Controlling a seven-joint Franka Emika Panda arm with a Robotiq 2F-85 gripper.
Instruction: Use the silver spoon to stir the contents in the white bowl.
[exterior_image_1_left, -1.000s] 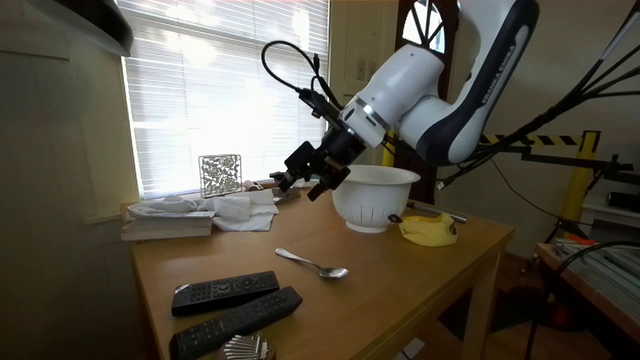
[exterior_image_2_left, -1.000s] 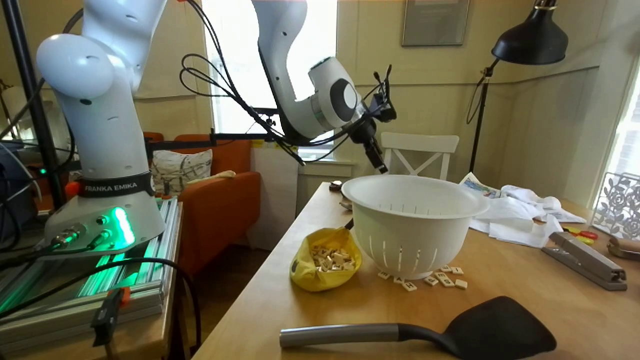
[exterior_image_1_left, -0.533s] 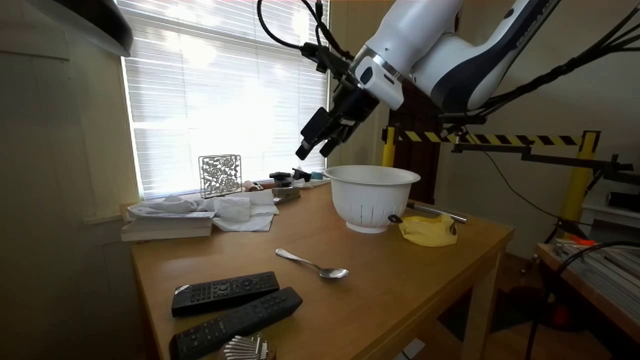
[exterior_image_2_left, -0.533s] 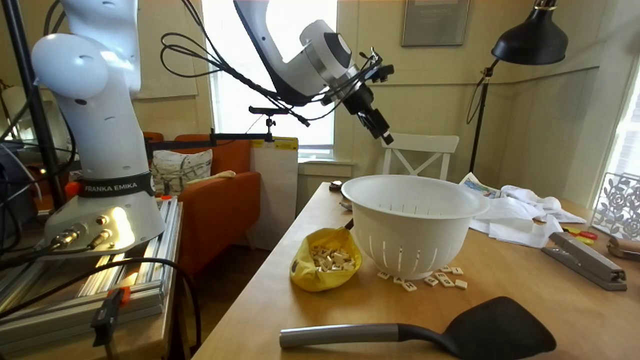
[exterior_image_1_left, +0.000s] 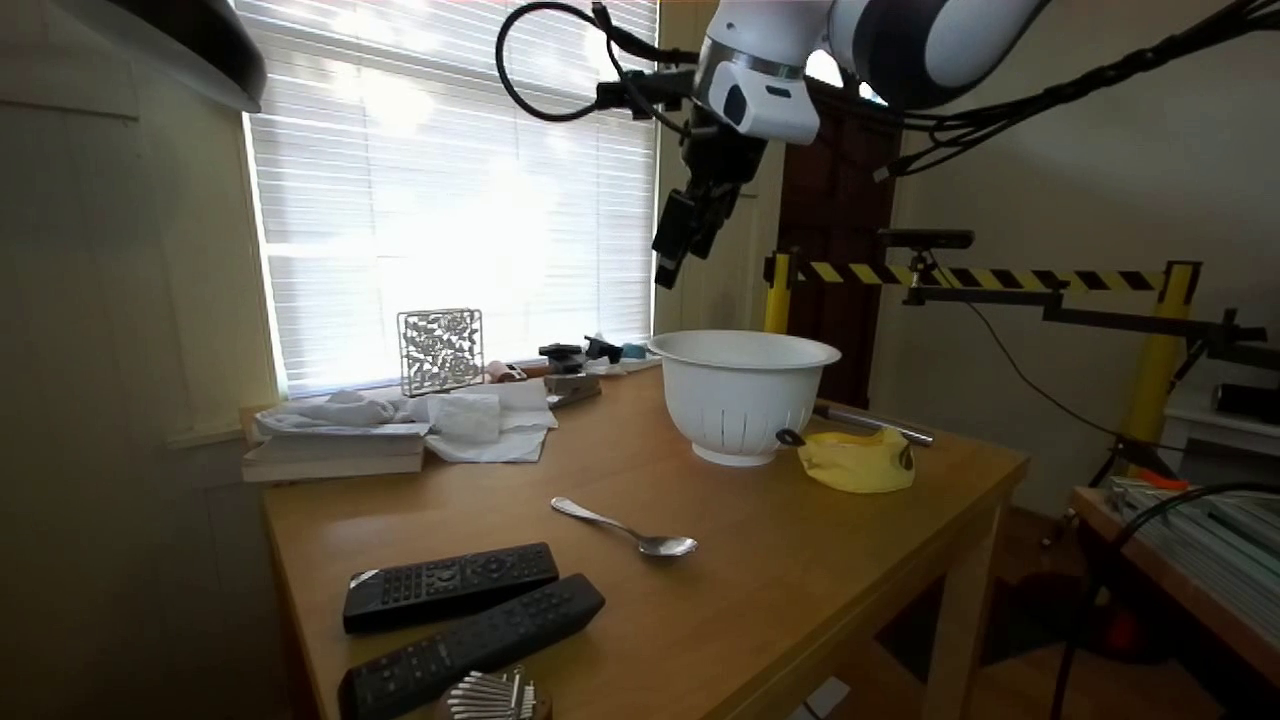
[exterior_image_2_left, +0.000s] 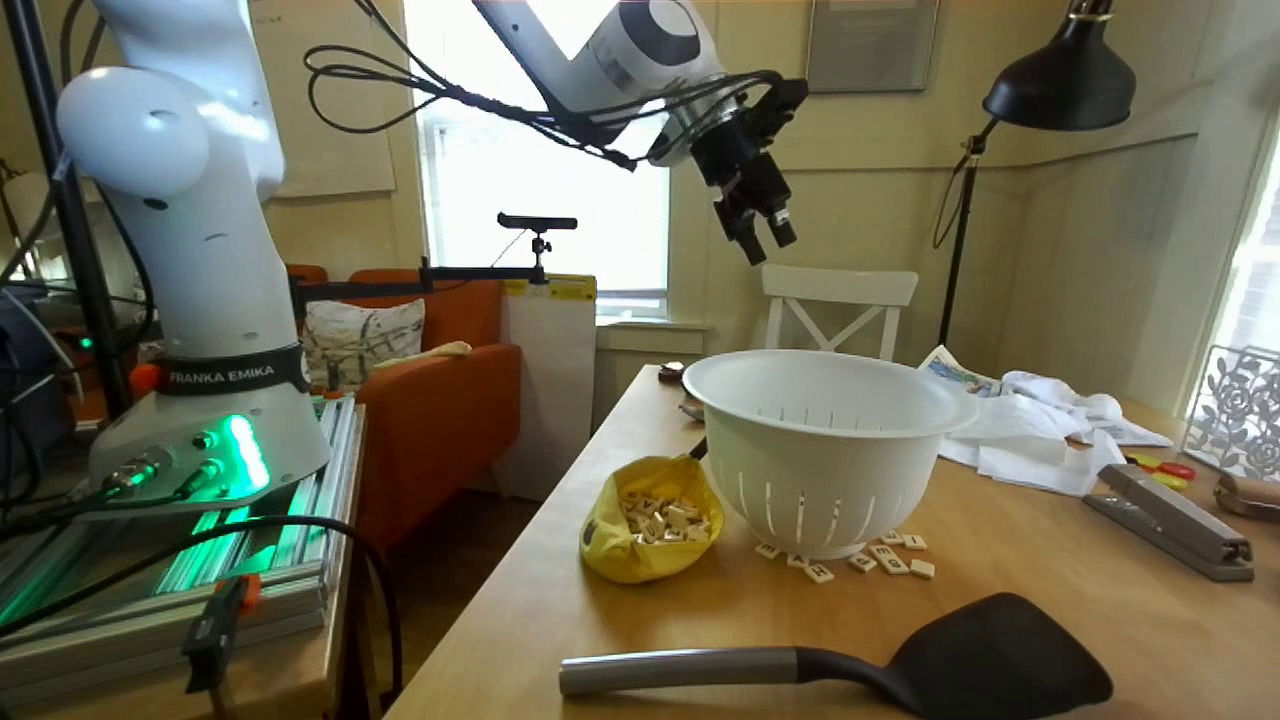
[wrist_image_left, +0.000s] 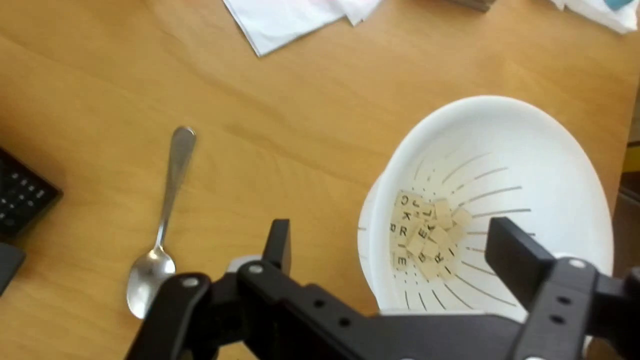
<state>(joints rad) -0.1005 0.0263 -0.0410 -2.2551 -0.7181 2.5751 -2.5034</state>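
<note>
The silver spoon (exterior_image_1_left: 665, 545) lies flat on the wooden table, and it also shows at the left in the wrist view (wrist_image_left: 170, 200). The white bowl (exterior_image_1_left: 740, 400) stands upright in both exterior views (exterior_image_2_left: 820, 480). In the wrist view, letter tiles (wrist_image_left: 425, 240) lie inside the white bowl (wrist_image_left: 555, 175). My gripper (wrist_image_left: 395, 242) is open and empty. It hangs well above the table and the bowl's rim in both exterior views (exterior_image_1_left: 683, 262) (exterior_image_2_left: 770, 245). In the wrist view, one finger appears between spoon and bowl, the other over the bowl. Its lower parts cover the bowl's near side.
A yellow pouch of tiles (exterior_image_2_left: 650, 520) sits beside the bowl, with loose tiles (exterior_image_2_left: 890, 558) round its foot. A black spatula (exterior_image_2_left: 1000, 660), a stapler (exterior_image_2_left: 1170, 520), white papers (exterior_image_1_left: 490, 425) and two black remotes (exterior_image_1_left: 450, 585) (exterior_image_1_left: 475, 640) also lie on the table.
My gripper has risen and swung from a slanted pose to one pointing more steeply down, staying open. The spoon, bowl and pouch have not moved.
</note>
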